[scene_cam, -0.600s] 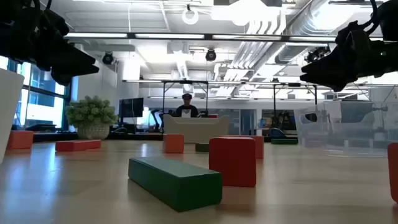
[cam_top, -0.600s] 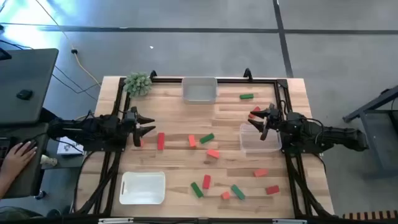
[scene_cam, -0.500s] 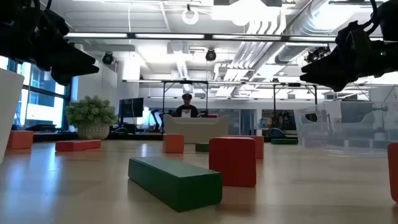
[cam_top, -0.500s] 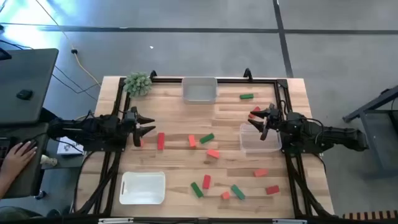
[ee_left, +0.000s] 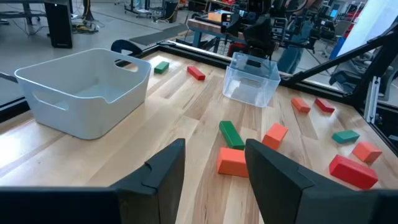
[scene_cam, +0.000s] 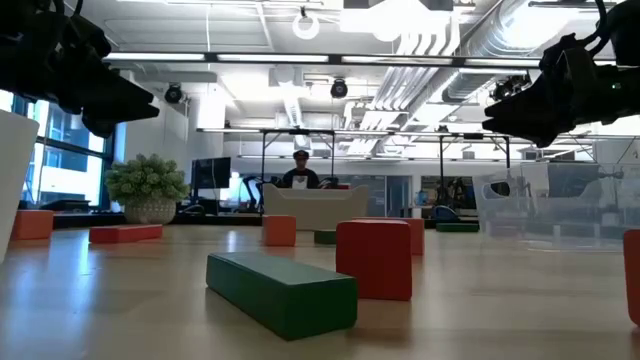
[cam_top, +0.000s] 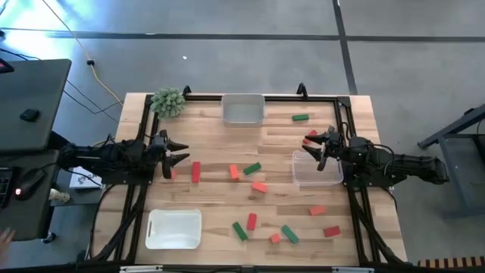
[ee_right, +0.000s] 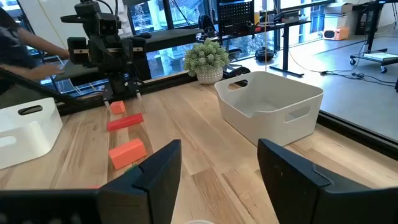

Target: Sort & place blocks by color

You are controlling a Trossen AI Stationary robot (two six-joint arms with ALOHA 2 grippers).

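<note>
A pale wooden table (cam_top: 227, 152) seen from above, ringed by a black metal frame.

Along the near edge sit a white rectangular plastic tray (cam_top: 173, 229) at the left and a loose scatter of small blocks to its right: a green block (cam_top: 239, 231), a red block (cam_top: 251, 221), a small orange block (cam_top: 274, 238), another green block (cam_top: 289, 233), a red block at the right (cam_top: 331, 231) and an orange-coral block (cam_top: 317, 210).

Across the middle of the table, the left gripper (cam_top: 179, 152) hangs above the left side with its two dark fingers spread apart and nothing between them. Just beside it lie a red rectangular block (cam_top: 196, 172), then an orange cube-like block (cam_top: 234, 172), a green block (cam_top: 252, 168) and an orange-coral block (cam_top: 259, 186).

The right gripper (cam_top: 312, 145) hovers at the right side, its jaws also parted and empty, over the rim of a clear plastic bin (cam_top: 317, 174).

At the far edge stand a grey rectangular plastic bin (cam_top: 243, 108) in the centre, a spiky green plant ball (cam_top: 167, 101) at the far left corner, and a lone green block (cam_top: 300, 117) to the right.
</note>
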